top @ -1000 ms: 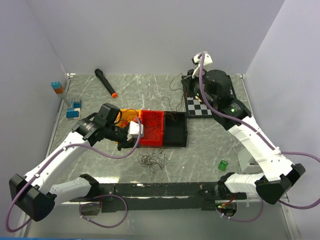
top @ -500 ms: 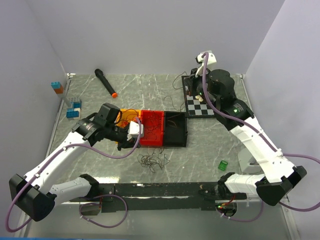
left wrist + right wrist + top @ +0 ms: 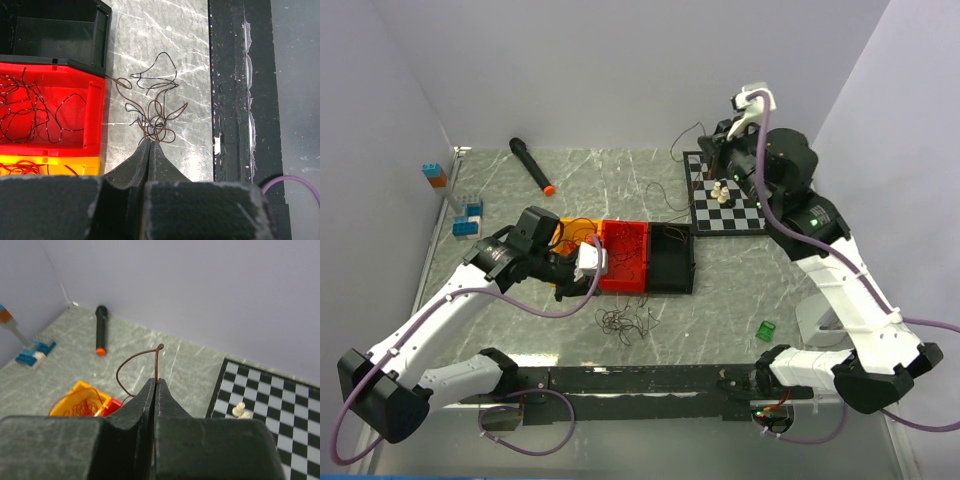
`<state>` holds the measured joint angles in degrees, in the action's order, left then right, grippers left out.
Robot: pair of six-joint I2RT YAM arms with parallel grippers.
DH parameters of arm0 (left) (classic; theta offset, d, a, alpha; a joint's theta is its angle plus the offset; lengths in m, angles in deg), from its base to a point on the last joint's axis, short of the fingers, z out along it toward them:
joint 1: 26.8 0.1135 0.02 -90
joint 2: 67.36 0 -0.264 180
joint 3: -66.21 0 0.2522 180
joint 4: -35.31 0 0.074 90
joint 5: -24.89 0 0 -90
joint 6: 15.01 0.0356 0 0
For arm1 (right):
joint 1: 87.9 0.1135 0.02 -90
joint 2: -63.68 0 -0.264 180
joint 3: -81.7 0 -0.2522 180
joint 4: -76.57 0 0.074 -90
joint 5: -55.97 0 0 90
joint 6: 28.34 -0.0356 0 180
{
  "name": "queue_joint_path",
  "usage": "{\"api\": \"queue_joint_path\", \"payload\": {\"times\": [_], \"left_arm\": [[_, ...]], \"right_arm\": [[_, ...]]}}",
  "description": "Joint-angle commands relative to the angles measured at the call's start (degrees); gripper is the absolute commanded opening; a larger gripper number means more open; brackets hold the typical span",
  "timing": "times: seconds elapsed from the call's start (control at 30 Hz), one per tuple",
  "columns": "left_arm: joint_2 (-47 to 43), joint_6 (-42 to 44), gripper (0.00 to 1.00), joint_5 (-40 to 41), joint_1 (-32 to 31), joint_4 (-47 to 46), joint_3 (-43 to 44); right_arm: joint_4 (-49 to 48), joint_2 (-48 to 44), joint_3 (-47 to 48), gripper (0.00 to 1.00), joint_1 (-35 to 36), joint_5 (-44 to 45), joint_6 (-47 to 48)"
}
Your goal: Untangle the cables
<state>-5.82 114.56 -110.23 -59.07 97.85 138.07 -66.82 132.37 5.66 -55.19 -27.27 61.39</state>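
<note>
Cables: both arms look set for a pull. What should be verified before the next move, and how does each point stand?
1. Right fingers shut on the brown wire: ok; its end pokes up past the tips.
2. Left fingers shut: ok.
3. A strand of the tangle pinched by the left fingers: cannot tell; the tips only meet its near edge.
4. Tangle separated: not ok; dark strands cross in one clump on the table beside the red bin.
5. Chess pieces apart from the held wire: ok in the right wrist view; the wire curls the other way.
6. Where the held wire's far end runs: cannot tell.
</note>
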Motion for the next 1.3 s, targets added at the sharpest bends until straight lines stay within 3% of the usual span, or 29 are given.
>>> {"api": "queue_joint_path", "payload": {"times": [0.0, 0.47, 0.7, 0.97, 1.27], "left_arm": [[-1.4, -0.6, 0.04, -0.3, -0.1, -0.3, -0.3], [-1.4, -0.1, 0.04, 0.2, 0.0, 0.2, 0.2], [-1.4, 0.2, 0.04, 0.3, 0.0, 0.6, 0.1], [-1.0, -0.1, 0.04, -0.3, -0.1, 0.1, 0.5], [-0.7, -0.4, 0.05, -0.7, -0.1, 0.6, 1.5]], "right_arm": [[-0.1, -1.6, 5.6, 0.0, -0.5, -0.5, 1.8], [-2.5, -1.8, -3.3, 0.0, -0.6, 0.3, 0.4], [-4.7, -4.6, -14.9, 0.0, -0.6, 4.3, -1.6], [-2.5, -8.1, -21.3, 0.0, -0.5, 8.7, -2.9], [-0.9, -1.5, -23.0, 0.0, 0.0, 5.6, -7.5]]}}
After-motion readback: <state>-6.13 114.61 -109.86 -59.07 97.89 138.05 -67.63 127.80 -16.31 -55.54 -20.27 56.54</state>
